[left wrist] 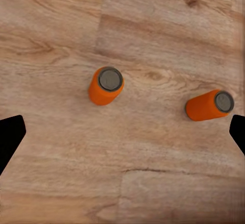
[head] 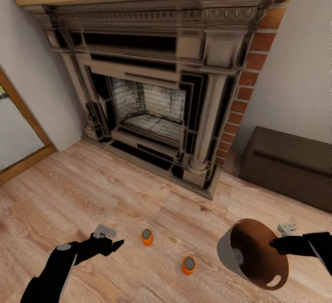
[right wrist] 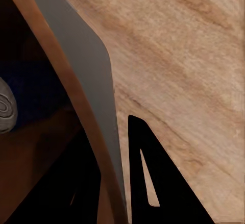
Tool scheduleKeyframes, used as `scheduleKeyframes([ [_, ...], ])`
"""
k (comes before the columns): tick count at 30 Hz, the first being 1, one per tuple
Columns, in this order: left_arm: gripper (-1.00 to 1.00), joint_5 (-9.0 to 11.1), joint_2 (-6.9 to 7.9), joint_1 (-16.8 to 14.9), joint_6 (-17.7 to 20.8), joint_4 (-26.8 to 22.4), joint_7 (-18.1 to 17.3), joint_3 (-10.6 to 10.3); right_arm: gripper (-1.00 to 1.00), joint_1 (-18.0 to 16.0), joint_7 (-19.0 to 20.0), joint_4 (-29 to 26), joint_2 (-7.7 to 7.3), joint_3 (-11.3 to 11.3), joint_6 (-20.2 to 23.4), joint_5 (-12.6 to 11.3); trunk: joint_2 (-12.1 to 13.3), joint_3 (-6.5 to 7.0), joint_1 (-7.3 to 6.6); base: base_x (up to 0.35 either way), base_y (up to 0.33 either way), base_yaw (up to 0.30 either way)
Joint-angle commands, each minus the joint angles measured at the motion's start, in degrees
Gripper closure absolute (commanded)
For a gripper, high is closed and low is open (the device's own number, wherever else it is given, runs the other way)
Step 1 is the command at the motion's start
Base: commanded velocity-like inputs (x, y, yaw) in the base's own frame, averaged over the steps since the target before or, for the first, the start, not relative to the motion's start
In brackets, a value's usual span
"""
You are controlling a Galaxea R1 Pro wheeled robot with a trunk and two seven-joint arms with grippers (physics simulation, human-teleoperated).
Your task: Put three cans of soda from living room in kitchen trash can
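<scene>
Two orange cans of soda stand upright on the light wood floor of the living room, one [head: 146, 236] just right of my left gripper [head: 117, 244], the other [head: 188, 265] nearer the tash can. The left wrist view looks down on both cans [left wrist: 105, 86] [left wrist: 209, 104] between the left gripper's [left wrist: 122, 132] wide open fingers. My right gripper [head: 275, 244] is shut on the rim of the tash can [head: 224, 250], holding it tilted above the floor. Inside it lies a can with a grey top [head: 237, 256], dark blue in the right wrist view [right wrist: 20, 89].
A dark fireplace [head: 152, 105] with brick sides stands straight ahead. A dark brown chest [head: 290, 165] sits against the wall at the right. A glazed door [head: 18, 132] with a wood frame is at the left. Bare wood floor surrounds the cans.
</scene>
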Motion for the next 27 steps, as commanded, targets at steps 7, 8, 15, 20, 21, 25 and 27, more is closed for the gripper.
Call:
scheduleKeyframes([
  [7, -1.0, -0.03, -0.03, 0.0, 0.09, 1.56, 0.75, -0.08, 1.0, -0.03, 0.45, -0.08, 0.1, -0.3, 0.14, -0.72, 0.0, 0.01, 0.0, -0.025, 0.283, -0.041],
  [8, -1.0, -0.03, -0.03, 0.0, 0.09, 1.69, 0.88, -0.08, 1.0, -0.03, 0.43, -0.09, 0.09, -0.3, 0.14, -0.72, 0.0, 0.01, 0.0, -0.05, 0.299, -0.061],
  [15, -1.0, -0.01, -0.01, 0.0, 0.02, 2.23, 1.36, -0.08, 1.0, -0.03, 0.33, -0.13, 0.07, -0.31, 0.15, -0.71, 0.0, 0.15, 0.0, -0.049, 0.302, -0.182],
  [20, -1.0, -0.02, -0.04, 0.0, -0.05, 2.26, 1.4, -0.08, 1.0, -0.03, 0.48, -0.14, 0.07, -0.35, 0.15, -0.71, 0.0, 0.33, 0.0, 0.148, 0.26, -0.236],
  [21, -1.0, -0.03, -0.05, 0.0, -0.09, 2.27, 1.42, -0.08, 1.0, -0.03, 0.5, -0.14, 0.07, -0.36, 0.15, -0.71, 0.0, 0.37, 0.0, 0.239, 0.194, -0.241],
  [25, -1.0, -0.03, -0.08, 0.0, -0.22, 2.28, 2.21, -0.15, 1.0, -0.03, 0.54, -0.12, 0.07, -0.39, 0.15, -0.71, 0.0, 0.53, 0.0, 0.285, 0.091, -0.242],
  [27, -1.0, -0.03, -0.08, 0.0, -0.22, 2.29, 3.19, -0.19, 1.0, -0.03, 0.51, -0.13, 0.07, -0.39, 0.15, -0.71, 0.0, 0.61, 0.0, 0.303, -0.008, -0.243],
])
